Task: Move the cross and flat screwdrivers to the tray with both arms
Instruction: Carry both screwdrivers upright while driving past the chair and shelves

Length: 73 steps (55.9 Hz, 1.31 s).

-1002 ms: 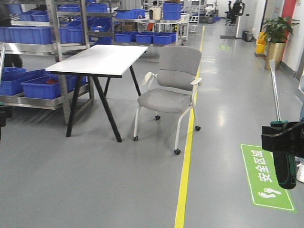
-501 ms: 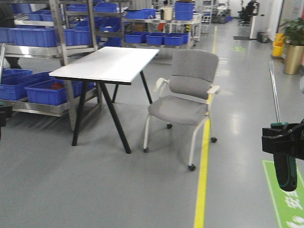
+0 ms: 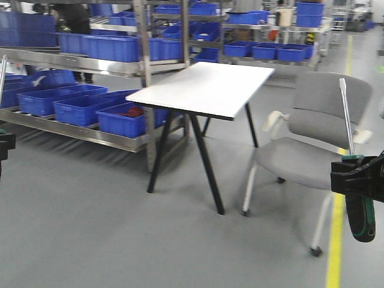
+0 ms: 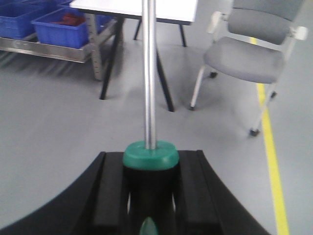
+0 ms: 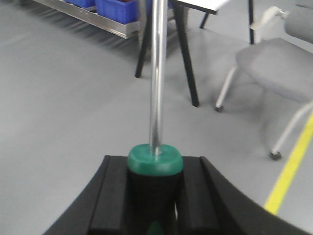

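Both grippers hold a screwdriver upright by its black-and-green handle. In the left wrist view my left gripper (image 4: 150,169) is shut on one screwdriver (image 4: 149,154), whose steel shaft rises out of the top of the frame. My right gripper (image 5: 155,171) is shut on the other screwdriver (image 5: 155,159) in the same way. In the front view the right gripper (image 3: 359,180) is at the right edge, with the screwdriver handle (image 3: 360,217) hanging below it. The left gripper (image 3: 3,144) barely shows at the left edge. The tips are too small to tell cross from flat. The tray is out of view.
Ahead stands a white table (image 3: 204,84) on black legs. A grey wheeled chair (image 3: 312,144) is to its right. Steel racks with blue bins (image 3: 120,114) run along the left and back. A yellow floor line (image 3: 333,252) passes at the right.
The whole scene has slid to the right in the front view and come closer, so the view has swung left. Both grippers keep their hold and their place in the frame.
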Tool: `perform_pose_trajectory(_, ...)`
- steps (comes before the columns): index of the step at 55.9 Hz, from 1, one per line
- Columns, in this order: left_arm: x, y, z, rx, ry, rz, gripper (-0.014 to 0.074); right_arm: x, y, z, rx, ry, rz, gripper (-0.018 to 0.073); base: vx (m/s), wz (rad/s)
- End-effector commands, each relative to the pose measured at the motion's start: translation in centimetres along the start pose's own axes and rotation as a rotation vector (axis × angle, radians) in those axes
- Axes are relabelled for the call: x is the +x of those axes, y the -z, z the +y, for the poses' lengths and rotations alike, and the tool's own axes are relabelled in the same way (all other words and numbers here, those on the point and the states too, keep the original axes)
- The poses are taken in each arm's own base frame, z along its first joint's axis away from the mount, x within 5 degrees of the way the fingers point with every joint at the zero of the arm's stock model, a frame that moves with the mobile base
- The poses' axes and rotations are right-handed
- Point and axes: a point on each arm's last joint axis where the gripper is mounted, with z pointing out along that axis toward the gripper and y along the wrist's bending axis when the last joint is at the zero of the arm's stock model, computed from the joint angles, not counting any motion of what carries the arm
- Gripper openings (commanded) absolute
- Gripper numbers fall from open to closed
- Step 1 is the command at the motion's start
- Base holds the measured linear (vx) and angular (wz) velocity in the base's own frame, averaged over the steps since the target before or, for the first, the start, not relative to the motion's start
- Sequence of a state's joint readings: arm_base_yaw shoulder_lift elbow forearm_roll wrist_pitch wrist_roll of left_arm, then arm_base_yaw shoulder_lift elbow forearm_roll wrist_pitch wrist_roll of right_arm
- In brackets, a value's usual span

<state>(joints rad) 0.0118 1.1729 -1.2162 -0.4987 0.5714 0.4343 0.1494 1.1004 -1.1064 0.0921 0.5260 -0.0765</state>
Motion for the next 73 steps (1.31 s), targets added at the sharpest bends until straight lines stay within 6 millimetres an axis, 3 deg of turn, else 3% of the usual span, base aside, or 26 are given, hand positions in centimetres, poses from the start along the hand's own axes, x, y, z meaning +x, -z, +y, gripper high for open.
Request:
perform_pose_trajectory(1,-2.09,1.41,-0.28,-0.015,0.013,-0.138,0.0,-1.91,1.29,-0.04,0.009,0.01,-0.136,-0.0008,0.51,0.46)
perform_pose_trajectory(73,-2.09,1.41,-0.28,-0.015,0.013,-0.138,0.0,-1.88,1.29,-0.03,0.009,0.01,-0.132,-0.0008,0.56,0.51)
